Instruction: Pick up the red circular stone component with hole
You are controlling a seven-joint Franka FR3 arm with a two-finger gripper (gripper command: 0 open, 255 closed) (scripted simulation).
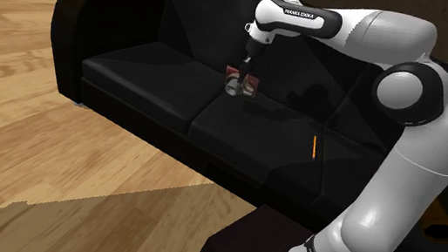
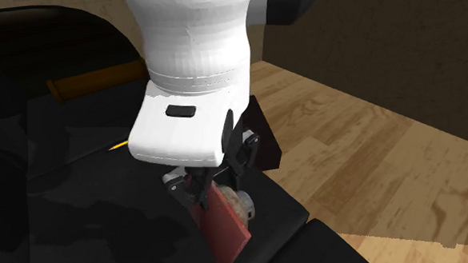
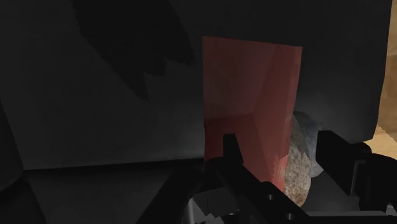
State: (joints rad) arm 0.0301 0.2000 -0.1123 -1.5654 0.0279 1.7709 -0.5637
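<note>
Sofa pickup, basically: the red component is up in the gripper, above the seat of the black sofa, with a grey stony round bit against one face. The arm's stretched way out because its stand sits on the floor in front. The end effector points down over the piece, fingers closed either side of its top, squeezing it as far as I can see. I'd guess it has no need to drop lower.

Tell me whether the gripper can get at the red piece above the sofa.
Yes: the gripper already holds the red piece above the black sofa, nothing between them; the orange stick lies well aside.
</note>
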